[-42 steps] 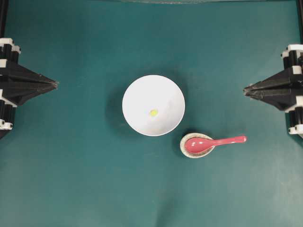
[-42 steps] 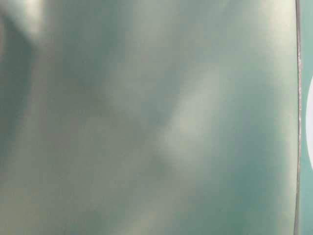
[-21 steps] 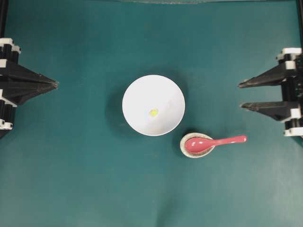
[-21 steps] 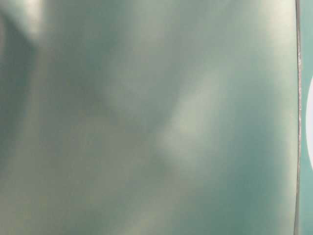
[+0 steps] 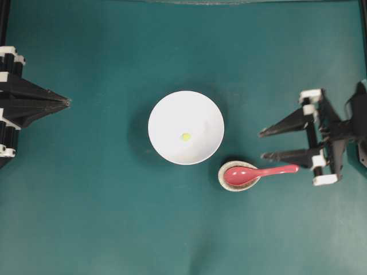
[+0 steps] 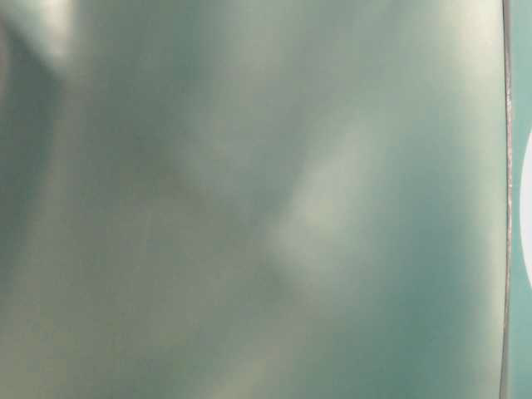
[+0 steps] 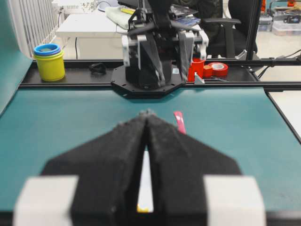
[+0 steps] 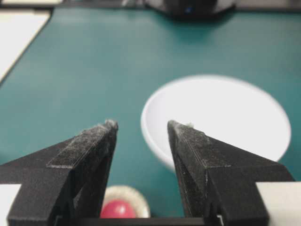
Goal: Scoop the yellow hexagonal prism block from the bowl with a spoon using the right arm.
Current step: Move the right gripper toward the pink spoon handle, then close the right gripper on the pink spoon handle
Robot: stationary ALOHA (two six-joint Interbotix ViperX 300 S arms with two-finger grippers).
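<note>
From overhead, you are looking at the spoon point(image 5: 259, 172) lying just to the lower right of the bowl point(image 5: 166, 112), its scoop sitting in the spoon rest point(image 5: 228, 183) that is almost touching the bowl's rim and its handle pointing away from the bowl toward the right claw point(image 5: 262, 144). That claw is standing released, jaws spread wide, hovering just beyond the handle's far end, slightly to the upper side of it and gripping nothing. The yellow hexagonal prism block point(image 5: 186, 136) is sitting loose near the bowl's centre, and the left claw point(image 5: 67, 102) is resting clenched and empty, well to the bowl's left. The table-level view is giving you only a teal blur, so you are getting nothing from it. In the left wrist view you are seeing the clenched left claw point(image 7: 147, 113) aimed across the tabletop point(image 7: 56, 122), with the spoon's handle point(image 7: 178, 122) showing past the tips. In the right wrist view the open right claw point(image 8: 141, 125) is framing the bowl point(image 8: 225, 113), with the scoop point(image 8: 117, 209) in its rest low between the jaws. The spoon is looking glossy, rigid, probably slippery and breakable, so you are best taking the handle near its free end, squarely. The block is looking tiny and light, likely to skate ahead of the scoop.
</note>
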